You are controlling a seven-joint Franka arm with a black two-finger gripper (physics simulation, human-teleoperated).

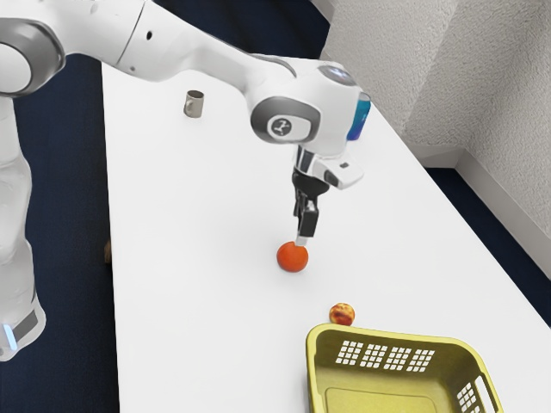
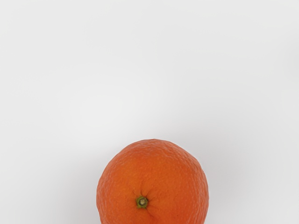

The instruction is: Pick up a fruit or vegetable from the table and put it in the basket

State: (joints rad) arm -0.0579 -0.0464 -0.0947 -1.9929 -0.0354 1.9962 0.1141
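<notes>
Just below the end effector [image 1: 302, 239] lies the orange [image 1: 292, 257].

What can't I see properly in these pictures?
- Basket: the exterior view's lower edge cuts it off.
- Orange: the wrist view's lower edge cuts it off.
- Blue thing, exterior view: the arm hides part.
- Brown thing, exterior view: mostly behind the table's edge, too small to name.

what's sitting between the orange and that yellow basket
In the exterior view, a small red-and-yellow fruit lies between the orange and the basket, nearer the basket.
</notes>
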